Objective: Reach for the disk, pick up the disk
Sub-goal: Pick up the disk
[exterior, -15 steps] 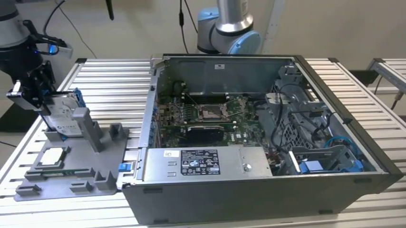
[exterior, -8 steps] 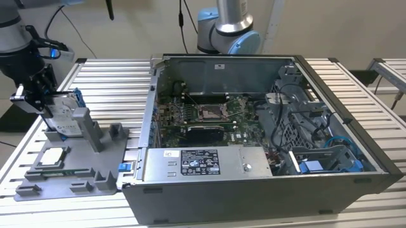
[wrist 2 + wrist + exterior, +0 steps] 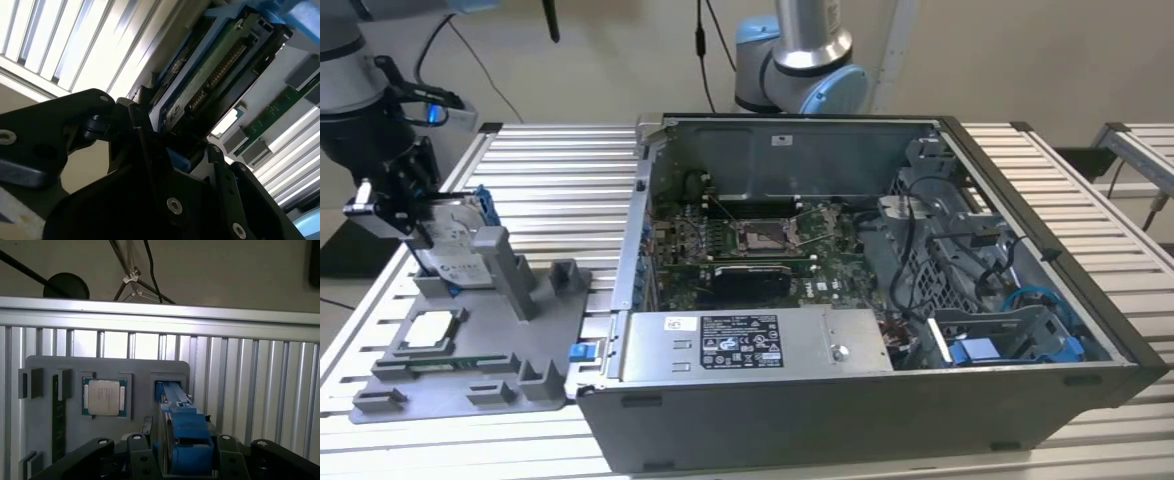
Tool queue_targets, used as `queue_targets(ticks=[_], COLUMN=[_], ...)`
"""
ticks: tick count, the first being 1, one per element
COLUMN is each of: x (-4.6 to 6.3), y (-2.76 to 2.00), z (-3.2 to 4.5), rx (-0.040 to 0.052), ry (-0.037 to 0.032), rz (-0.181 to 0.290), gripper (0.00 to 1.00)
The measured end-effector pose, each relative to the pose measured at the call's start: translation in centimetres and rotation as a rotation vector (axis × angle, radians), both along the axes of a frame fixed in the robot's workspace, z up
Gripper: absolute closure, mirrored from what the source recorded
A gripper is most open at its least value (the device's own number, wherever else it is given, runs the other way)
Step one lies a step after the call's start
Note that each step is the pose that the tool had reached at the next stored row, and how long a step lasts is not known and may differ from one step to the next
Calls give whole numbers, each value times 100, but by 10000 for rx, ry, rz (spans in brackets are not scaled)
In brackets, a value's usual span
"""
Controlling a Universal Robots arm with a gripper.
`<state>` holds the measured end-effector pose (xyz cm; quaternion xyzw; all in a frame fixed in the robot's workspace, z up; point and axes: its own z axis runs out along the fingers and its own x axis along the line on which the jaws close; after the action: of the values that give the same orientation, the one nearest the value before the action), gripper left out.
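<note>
We note the disk (image 3: pixel 454 245), a rectangular silver metal hard drive with a white label and a blue plastic frame. In the exterior view it sits at about 9 o'clock from the open grey computer case (image 3: pixel 854 420). It stands on edge in a slot at the 12 o'clock end of the grey moulded fixture tray (image 3: pixel 534 385), which rests on the slatted aluminium worktop (image 3: pixel 560 180).

We judge that the slot is there to keep the upper edge and thin sides free, so a grip can come straight down from above.

The arm's black gripper (image 3: pixel 414 225) is down over that upper edge. In the first wrist view the jaws stand wide, one on each side of the blue frame, and they do not look pressed against it. We do not take this as a hold on the disk. Its lower edge appears to be in the slot, so it is not yet lifted.

Orientation:
- **Long axis:** near upright, leaning slightly.
- **Labelled face:** turned toward roughly 4 o'clock in the exterior view, toward the case.
- **Opposite face:** the green circuit board and connector pins, seen in the second wrist view.

The small square silver processor chip (image 3: pixel 430 330) lies flat in its own recess near the tray's middle. The long green memory stick (image 3: pixel 59 420) lies in a groove beside it. Both are well apart from the jaws, and we judge the recesses are meant to stop parts sliding.
</note>
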<state>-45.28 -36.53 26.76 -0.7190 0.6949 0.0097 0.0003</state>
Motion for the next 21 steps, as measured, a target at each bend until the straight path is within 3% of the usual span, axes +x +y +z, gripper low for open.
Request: queue_targets(ticks=[1, 14, 15, 16, 21], x=[0, 0, -1, -1, -1], y=[0, -1, -1, 0, 0], z=[-2, -7, -7, -7, -6], rx=[0, -7, 59, 69, 8], ry=[0, -3, -13, -14, -6], rz=[1, 1, 2, 1, 2], gripper=[100, 100, 100, 100, 100])
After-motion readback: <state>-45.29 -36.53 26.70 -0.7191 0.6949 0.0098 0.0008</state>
